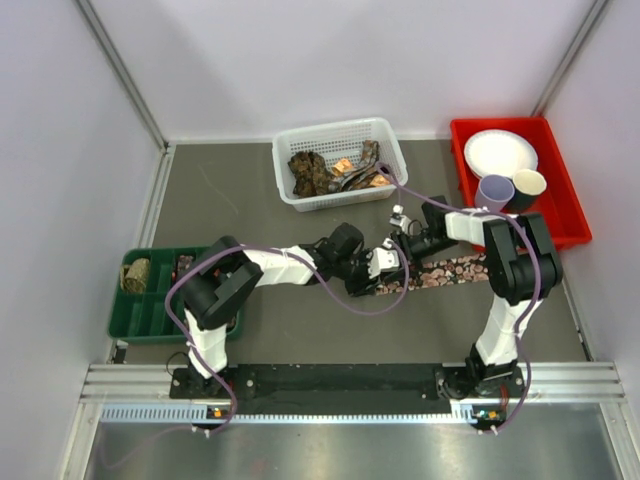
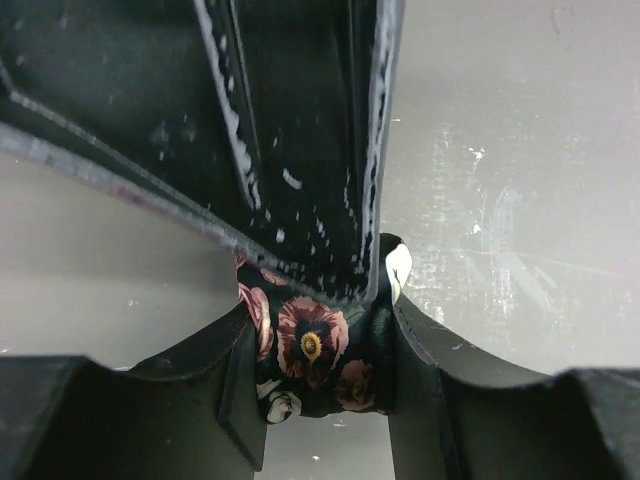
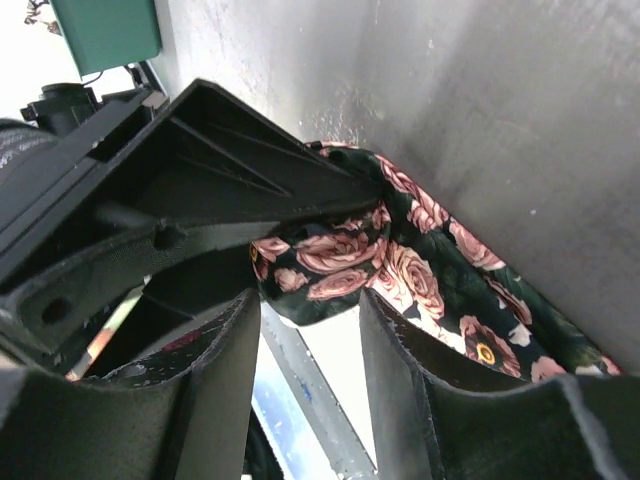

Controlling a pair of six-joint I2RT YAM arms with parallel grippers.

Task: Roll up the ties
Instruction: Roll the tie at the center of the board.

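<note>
My left gripper (image 2: 322, 335) pinches the part-rolled tie (image 1: 452, 270) in the middle of the table (image 1: 250, 190), tail toward the right edge; whether my half-parted right gripper (image 3: 305, 315) grips it I cannot tell; slack there could unwind it

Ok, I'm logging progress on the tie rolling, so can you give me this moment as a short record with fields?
tie in work: floral tie on the table, one end bunched, the rest flat toward the right
left gripper: jaws closed on the bunched end
right gripper: jaws either side of a fold of the same tie; grip unclear
green tray: one rolled tie at its left end
white basket: loose ties heaped inside
red tray: plate and two cups
</note>
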